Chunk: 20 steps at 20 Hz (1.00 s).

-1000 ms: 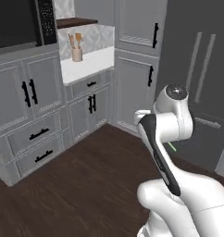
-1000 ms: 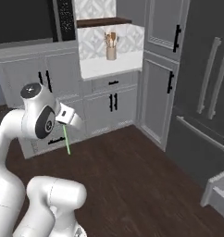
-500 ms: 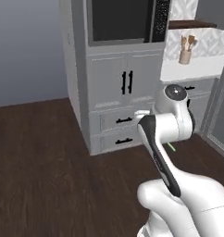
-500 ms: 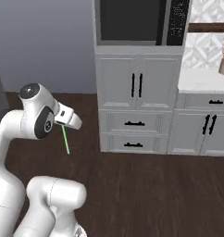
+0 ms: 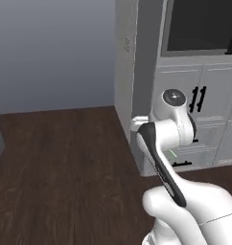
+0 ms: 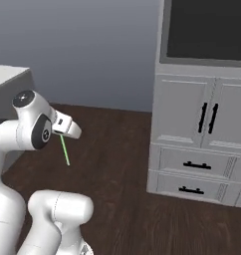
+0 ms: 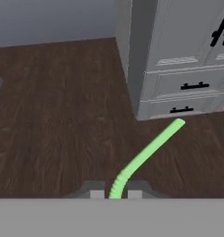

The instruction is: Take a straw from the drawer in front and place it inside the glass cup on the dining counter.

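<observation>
While the pincer (image 7: 115, 193) grips the straw (image 7: 148, 157) at its ribbed end, the green stick runs toward 1 o'clock in the hand view. It hangs above the dark wood floor (image 7: 58, 115), near the grey cabinet (image 7: 178, 55).

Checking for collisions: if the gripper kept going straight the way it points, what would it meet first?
Probably the dark wood floor; the gripper, shut on the straw, points down at it, with the grey cabinet off to one side.
</observation>
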Tool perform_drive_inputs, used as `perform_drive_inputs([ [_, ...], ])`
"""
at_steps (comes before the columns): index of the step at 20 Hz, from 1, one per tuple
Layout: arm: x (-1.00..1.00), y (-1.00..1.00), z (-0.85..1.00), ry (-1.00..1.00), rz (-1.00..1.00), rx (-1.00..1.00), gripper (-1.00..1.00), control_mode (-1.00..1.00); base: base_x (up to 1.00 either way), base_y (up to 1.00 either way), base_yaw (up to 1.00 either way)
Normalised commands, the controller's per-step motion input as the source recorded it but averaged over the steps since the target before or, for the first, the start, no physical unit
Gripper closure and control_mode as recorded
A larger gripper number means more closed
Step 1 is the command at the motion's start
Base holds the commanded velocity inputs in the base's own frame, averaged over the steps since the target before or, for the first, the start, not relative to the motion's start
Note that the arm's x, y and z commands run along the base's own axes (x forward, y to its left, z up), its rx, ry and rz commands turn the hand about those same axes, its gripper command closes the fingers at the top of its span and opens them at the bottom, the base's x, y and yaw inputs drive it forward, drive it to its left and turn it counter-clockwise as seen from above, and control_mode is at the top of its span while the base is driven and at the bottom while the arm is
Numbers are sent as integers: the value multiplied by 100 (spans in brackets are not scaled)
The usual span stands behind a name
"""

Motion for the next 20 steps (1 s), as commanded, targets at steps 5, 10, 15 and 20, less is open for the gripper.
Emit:
perform_drive_inputs([
  [5, 0, 0, 0, 0, 0, 0, 100, 100, 100, 84, 0],
  [10, 0, 0, 0, 0, 0, 0, 100, 100, 100, 66, -8],
  [15, 0, 0, 0, 0, 0, 0, 100, 100, 100, 44, -12],
  [20, 0, 0, 0, 0, 0, 0, 100, 100, 100, 38, -11],
])
